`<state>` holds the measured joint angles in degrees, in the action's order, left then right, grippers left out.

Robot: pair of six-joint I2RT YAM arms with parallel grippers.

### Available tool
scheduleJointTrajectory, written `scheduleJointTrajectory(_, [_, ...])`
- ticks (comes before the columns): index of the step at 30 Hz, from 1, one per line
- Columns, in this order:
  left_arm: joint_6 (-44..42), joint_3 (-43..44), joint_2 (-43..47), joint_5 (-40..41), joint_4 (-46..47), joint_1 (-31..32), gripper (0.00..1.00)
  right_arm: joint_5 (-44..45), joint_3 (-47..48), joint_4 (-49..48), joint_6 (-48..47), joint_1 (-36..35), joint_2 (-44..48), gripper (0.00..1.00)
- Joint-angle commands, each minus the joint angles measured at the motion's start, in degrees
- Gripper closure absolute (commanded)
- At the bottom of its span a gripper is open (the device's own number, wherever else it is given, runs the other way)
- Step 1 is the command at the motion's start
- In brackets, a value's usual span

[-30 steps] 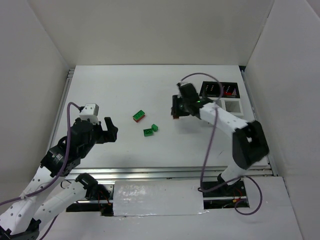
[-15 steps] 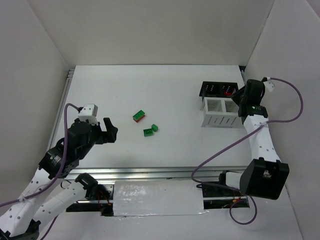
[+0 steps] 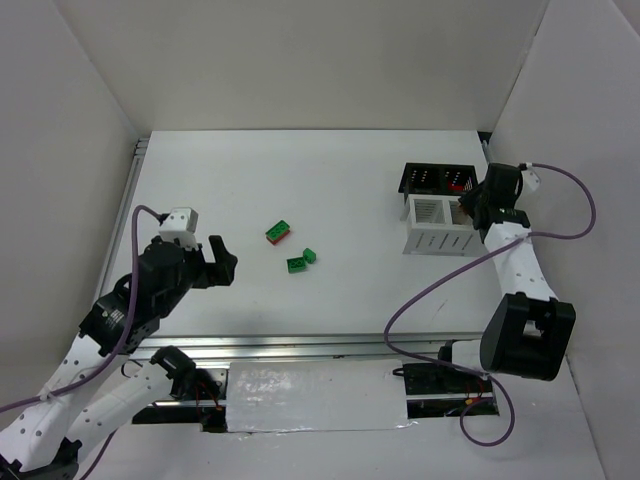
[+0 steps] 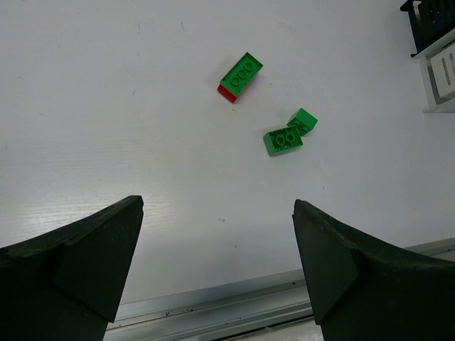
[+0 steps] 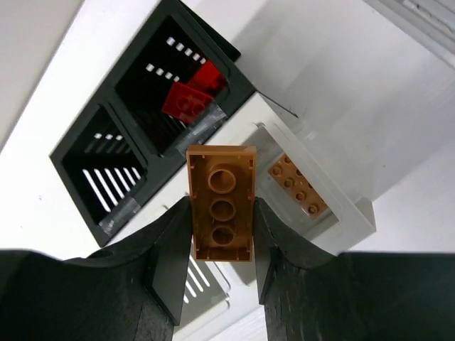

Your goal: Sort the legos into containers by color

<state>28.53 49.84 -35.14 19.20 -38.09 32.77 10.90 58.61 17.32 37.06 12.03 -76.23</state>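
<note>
Orange-brown brick (image 5: 221,202) held above the white bin (image 3: 437,238) at the right edge.
It is clamped by the right gripper (image 5: 222,241); the left gripper (image 4: 217,209) is spread wide near the front-left corner.

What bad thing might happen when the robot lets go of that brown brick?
The brown brick in the right gripper seems to hang near the edge between the black bin and the white bin. Dropped here, it might hit a rim or join the red bricks instead of the other brown brick. The green-on-red stack may get sorted unsplit.
</note>
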Motion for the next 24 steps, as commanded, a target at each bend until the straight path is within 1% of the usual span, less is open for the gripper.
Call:
scheduleJointTrajectory(1, [-1.2,1.3,-0.4,-0.2,2.1,-0.2,0.00,-0.1,-1.7,-1.9,0.6,0.0,2.8,0.60])
scheduleJointTrajectory(2, [-1.2,1.2,-0.4,-0.3,2.3,-0.2,0.01,-0.2,-1.7,-1.8,0.5,0.0,3.0,0.55])
scheduleJointTrajectory(3, [-1.3,1.2,-0.4,-0.3,2.3,-0.2,0.00,-0.1,-1.7,-1.6,0.5,-0.1,3.4,0.46])
scheduleJointTrajectory(5, [-1.1,1.2,-0.4,-0.1,2.1,-0.2,0.00,-0.1,-1.5,-1.3,0.6,-0.3,3.6,0.36])
scheduleJointTrajectory(10, [-1.1,1.2,0.1,0.0,2.1,-0.2,0.00,0.2,-0.5,-0.5,0.4,-1.6,3.3,0.32])
scheduleJointTrajectory(11, [-1.0,1.1,0.2,0.0,2.1,-0.2,0.00,0.4,-0.3,-0.3,0.2,-2.4,3.6,0.26])
scheduleJointTrajectory(12, [-1.0,1.1,0.1,0.0,2.1,-0.2,0.00,1.3,-0.1,0.0,-0.5,-3.1,4.1,0.25])
scheduleJointTrajectory(13, [-0.9,1.3,0.1,0.1,2.1,-0.2,0.01,1.1,0.4,-0.1,-1.4,-5.9,4.8,0.23])
scheduleJointTrajectory(15, [-0.8,1.4,0.2,1.0,1.9,-0.2,0.01,0.3,-0.1,-3.0,-5.6,-11.2,8.4,0.01])
scheduleJointTrajectory(16, [-0.2,1.5,0.3,1.7,1.7,-0.2,0.01,-0.7,-0.3,-4.5,-8.0,-19.3,10.1,0.00])
scheduleJointTrajectory(18, [0.8,1.8,0.5,5.3,0.4,-0.3,0.00,1.5,2.0,-3.0,-12.9,-27.7,9.2,0.00])
scheduleJointTrajectory(19, [2.0,2.1,0.5,6.7,-0.2,-0.5,0.01,-1.3,4.0,-2.6,-15.9,-31.5,6.6,0.00])
scheduleJointTrajectory(20, [2.6,2.4,0.8,9.1,-1.3,-0.7,0.00,-5.0,4.9,-1.4,-19.4,-37.2,4.4,0.00])
scheduleJointTrajectory(21, [3.0,2.4,0.9,9.8,-1.6,-0.8,0.01,-8.4,6.4,0.6,-24.7,-39.5,1.9,0.00])
scheduleJointTrajectory(22, [3.4,2.4,1.2,10.1,-1.8,-1.0,0.00,-16.6,9.4,2.4,-27.6,-41.5,-4.0,0.01])
scheduleJointTrajectory(23, [3.3,2.1,1.8,10.0,-1.6,-1.0,0.00,-18.1,10.8,6.0,-32.4,-46.5,-7.2,0.00])
scheduleJointTrajectory(24, [3.0,1.9,2.1,8.8,-0.8,-1.0,0.00,-17.6,12.2,7.4,-34.1,-49.1,-10.2,0.01])
